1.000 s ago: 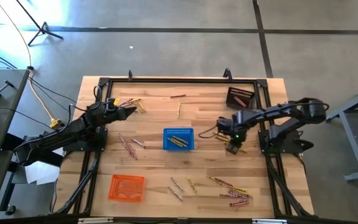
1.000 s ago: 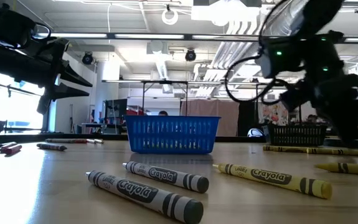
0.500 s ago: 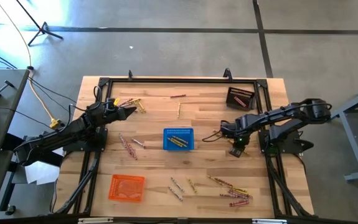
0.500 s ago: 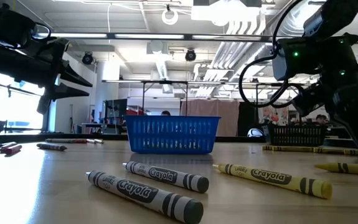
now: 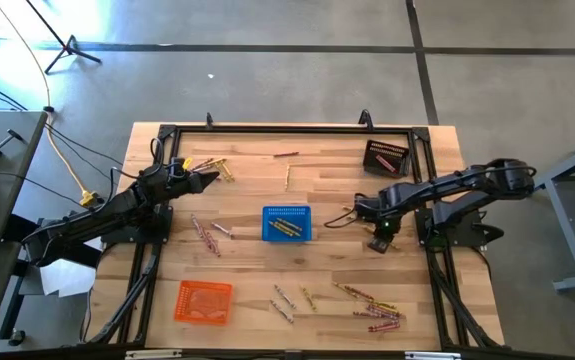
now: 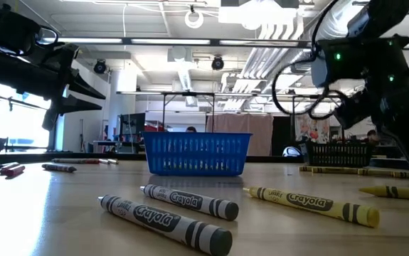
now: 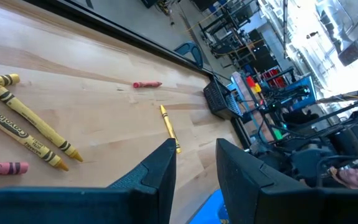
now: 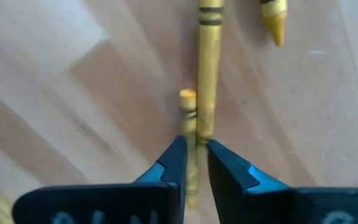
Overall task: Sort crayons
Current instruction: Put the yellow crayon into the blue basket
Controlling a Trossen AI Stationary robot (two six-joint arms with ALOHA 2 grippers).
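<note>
A little sideways went the right gripper [image 8: 192, 163] over the last second, its arm stretched as low across the wooden table [image 5: 327, 185] as it had been, and its jaws had narrowed onto a pair of thin yellow wax crayons [image 8: 202, 93] lying side by side to the right of the blue mesh basket [image 5: 287, 223]. Nearest the low camera, two grey-wrapped crayons [image 6: 168, 217] and a yellow paper-wrapped crayon [image 6: 311, 205] lay flat on the boards, with a mixed cluster of red and yellow crayons [image 5: 372, 305] at the near right and an orange mesh basket [image 5: 204, 301] at the near left. Farther back, the right gripper's fingers stood nearly together, straddling the near ends of the two sticks, though whether they actually pinched either one could not be told. Those crayons looked light, stiff and a bit slick in their paper sleeves, and brittle if squeezed hard, so I reckoned a gentle grip across the middle of a single barrel would serve better than catching two at their tips, where one could roll out. More yellow crayons [image 7: 23, 121] sat by the left gripper [image 7: 194, 171], which hung idle with its fingers spread at the table's far left. A dark mesh basket [image 5: 385, 158] waited at the far right corner, a red crayon stub [image 7: 147, 84] off to its left.
</note>
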